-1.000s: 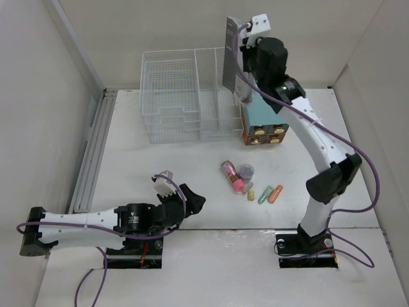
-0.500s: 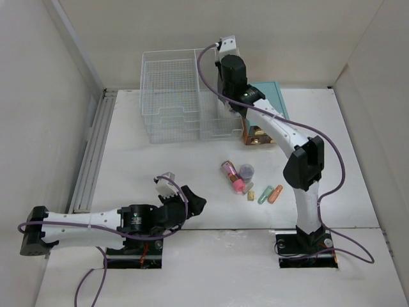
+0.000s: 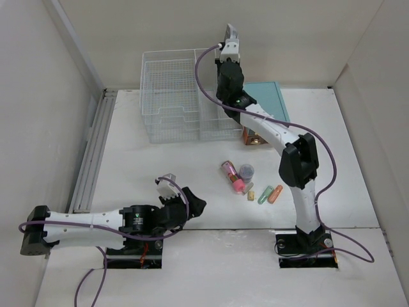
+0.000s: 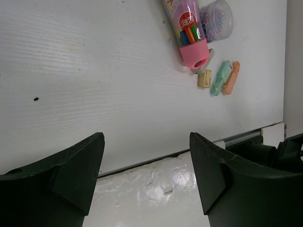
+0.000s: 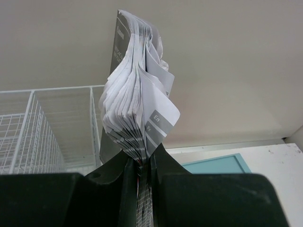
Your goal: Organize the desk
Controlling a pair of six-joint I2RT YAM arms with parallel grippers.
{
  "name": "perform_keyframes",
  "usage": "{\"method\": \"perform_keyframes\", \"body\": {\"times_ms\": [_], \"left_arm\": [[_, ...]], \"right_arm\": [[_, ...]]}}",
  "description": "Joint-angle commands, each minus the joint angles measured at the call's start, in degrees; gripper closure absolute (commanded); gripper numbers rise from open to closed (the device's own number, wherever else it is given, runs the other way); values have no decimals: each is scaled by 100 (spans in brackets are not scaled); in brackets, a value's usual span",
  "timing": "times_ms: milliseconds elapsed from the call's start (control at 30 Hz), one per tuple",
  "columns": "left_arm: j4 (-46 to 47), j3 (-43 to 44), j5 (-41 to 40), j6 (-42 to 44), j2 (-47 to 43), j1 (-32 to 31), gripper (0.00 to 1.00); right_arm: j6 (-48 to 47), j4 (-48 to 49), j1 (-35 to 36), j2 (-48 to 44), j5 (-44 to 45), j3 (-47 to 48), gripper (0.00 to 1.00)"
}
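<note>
Desk [image 3: 147, 166]: broad white tabletop running from the two arm bases at the near edge to the back wall; all the things below stand or lie on it.
Right gripper [image 5: 144, 163]: jaws clamped tight on the lower edge of a booklet, raised high at the far side of the desk.
Booklet [image 5: 137, 94]: held upright, grey-and-white pages fanned out and curling above the jaws, dark cover at the back.
Left gripper [image 4: 147, 165]: low over the near left part of the desk, jaws wide apart with nothing between them.
Wire rack [image 3: 172, 96]: white mesh, against the back wall, stacked trays on the left and a taller section on the right; the right arm reaches up beside that section.
Teal box [image 3: 268, 105]: just right of the rack, its top partly hidden by the right arm.
Pink tube [image 4: 187, 23]: lying on its side mid-desk, coloured sticks showing inside.
Clear pot [image 4: 216, 19]: round, touching the tube's side.
Yellow block [image 4: 204, 78]: just right of the tube's pink cap.
Green piece [image 4: 220, 78] and orange piece [image 4: 231, 77]: lying side by side, next to the yellow block.
</note>
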Motion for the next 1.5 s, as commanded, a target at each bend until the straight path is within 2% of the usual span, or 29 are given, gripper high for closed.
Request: {"method": "perform_keyframes", "body": {"times_ms": [0, 433, 467, 533, 567, 600, 700, 867, 933, 1000, 1033, 1100, 1133, 1167, 1200, 1233, 1267, 1367, 1400, 1467], "left_arm": [[82, -28, -15, -103, 72, -43, 31], [-24, -133, -15, -155, 72, -43, 32], [-24, -134, -15, -208, 20, -43, 32], [-24, -134, -15, -208, 20, -43, 32], [-24, -134, -15, -208, 20, -43, 32], [-24, -134, -15, -208, 20, -43, 32], [29, -134, -15, -147, -33, -43, 32], [301, -81, -67, 72, 20, -43, 32], [388, -28, -67, 161, 151, -43, 32], [503, 103, -67, 379, 256, -43, 32], [590, 103, -154, 433, 327, -43, 32], [819, 244, -295, 573, 607, -43, 34], [907, 349, -348, 644, 722, -43, 35], [977, 402, -418, 644, 1010, -43, 37], [1117, 402, -471, 644, 1169, 62, 40], [1188, 498, -524, 583, 1336, 124, 42], [1189, 638, -524, 531, 1512, 220, 45], [1513, 954, -437, 635, 2163, 659, 50], [1653, 1026, -315, 749, 2425, 826, 51], [2215, 1088, 262, 987, 2681, 1423, 51]], "right_arm": [[154, 1365, 59, 55, 82, -101, 100], [-66, 2411, 112, 485, 284, -936, 100], [-66, 2411, 112, 485, 284, -998, 80], [-127, 2411, 112, 293, 144, -1288, 57], [-127, 2411, 173, 205, 91, -1393, 41], [-179, 2411, 174, 100, 39, -1507, 34], [-233, 2411, 226, -401, -190, -2008, 23], [-154, 1972, 341, -1393, -243, -2693, 20], [-40, 1507, 472, -1719, -243, -2878, 19], [162, 1033, 551, -2349, -417, -3168, 23], [259, 396, 552, -2606, -628, -3274, 29], [453, -319, 552, -3455, -1181, -3668, 73], [453, -949, 438, -3722, -2071, -3810, 89], [514, -1390, 333, -3942, -2506, -3881, 100], [958, -1839, 193, -4136, -2833, -3942, 100], [1076, -2217, 35, -4460, -3767, -4021, 100], [1138, -2804, -289, -4611, -4116, -4118, 100], [1340, -3074, -913, -5348, -5020, -4942, 58], [1341, -3074, -1055, -5533, -5224, -5188, 35], [1630, -3003, -1284, -5902, -5741, -5743, 24]]}}
